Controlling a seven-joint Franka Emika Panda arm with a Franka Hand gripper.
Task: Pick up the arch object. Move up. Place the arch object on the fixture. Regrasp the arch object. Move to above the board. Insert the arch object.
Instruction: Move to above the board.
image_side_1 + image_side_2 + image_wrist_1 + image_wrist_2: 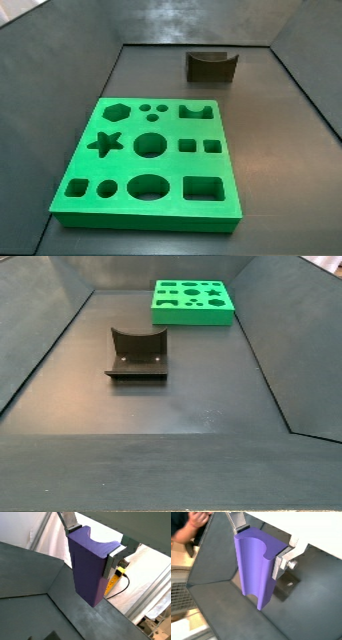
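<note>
The arch object (89, 562), hanging lengthwise, is clamped between the fingers (67, 521) of the gripper (93, 539), raised out of both side views. We should lower it squarely onto the fixture (138, 354), well apart from the board (152, 158).

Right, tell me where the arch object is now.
The arch object is clamped in the hand, lifted above the floor in both wrist views. Neither side view shows it: the fixture and the board carry nothing.

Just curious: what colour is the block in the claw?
Purple arch object, gripper shut on it; clearest in a wrist view.
</note>
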